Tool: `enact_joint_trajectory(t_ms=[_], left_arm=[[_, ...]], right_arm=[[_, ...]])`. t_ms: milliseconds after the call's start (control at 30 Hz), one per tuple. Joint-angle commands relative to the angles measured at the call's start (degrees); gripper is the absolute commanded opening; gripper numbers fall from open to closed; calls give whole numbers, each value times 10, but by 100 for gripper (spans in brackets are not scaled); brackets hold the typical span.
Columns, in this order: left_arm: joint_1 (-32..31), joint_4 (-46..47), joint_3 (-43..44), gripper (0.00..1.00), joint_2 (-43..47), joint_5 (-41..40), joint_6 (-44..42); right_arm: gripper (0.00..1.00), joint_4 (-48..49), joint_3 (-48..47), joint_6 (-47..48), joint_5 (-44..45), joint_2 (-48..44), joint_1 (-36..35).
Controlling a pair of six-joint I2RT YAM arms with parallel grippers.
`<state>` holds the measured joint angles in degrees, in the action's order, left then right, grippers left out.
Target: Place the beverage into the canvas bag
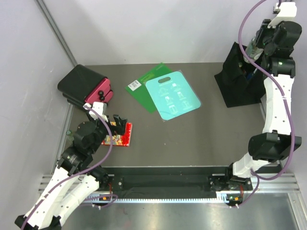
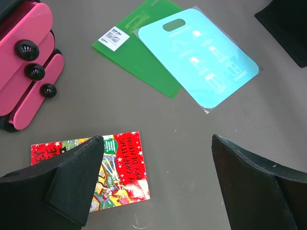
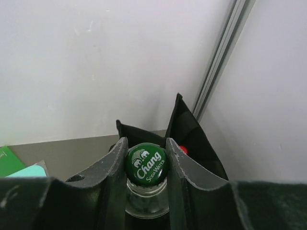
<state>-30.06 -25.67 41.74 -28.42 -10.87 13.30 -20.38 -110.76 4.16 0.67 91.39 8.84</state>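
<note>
Clamping right jaws tight on bottle (image 3: 146,165) cap, hanging it sideways above bag (image 1: 235,84) at 2 o'clock for clean drop. Idling left jaws wide, empty, at 8 o'clock.

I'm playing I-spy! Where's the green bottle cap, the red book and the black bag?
green bottle cap (image 3: 146,162), right wrist view, on its printed top.
red book (image 2: 125,164), left wrist view, on its front cover.
black bag (image 1: 235,88), top view, on its fabric side.

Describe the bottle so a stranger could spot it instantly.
Find the black canvas bag at the far right corner of the table. Over it, the right gripper pinches a clear glass bottle; its green Chang cap sets it apart.
</note>
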Motion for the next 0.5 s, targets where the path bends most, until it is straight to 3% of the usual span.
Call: enact_joint_trajectory(t_ms=[0,467], left_arm=[[0,25,5,98,-10,7,-7],[-1,27,3,98,-15,4,-10]], right_arm=[[0,177,-11,8,-33,-13,4],[0,255,28,30,-41,40,12]])
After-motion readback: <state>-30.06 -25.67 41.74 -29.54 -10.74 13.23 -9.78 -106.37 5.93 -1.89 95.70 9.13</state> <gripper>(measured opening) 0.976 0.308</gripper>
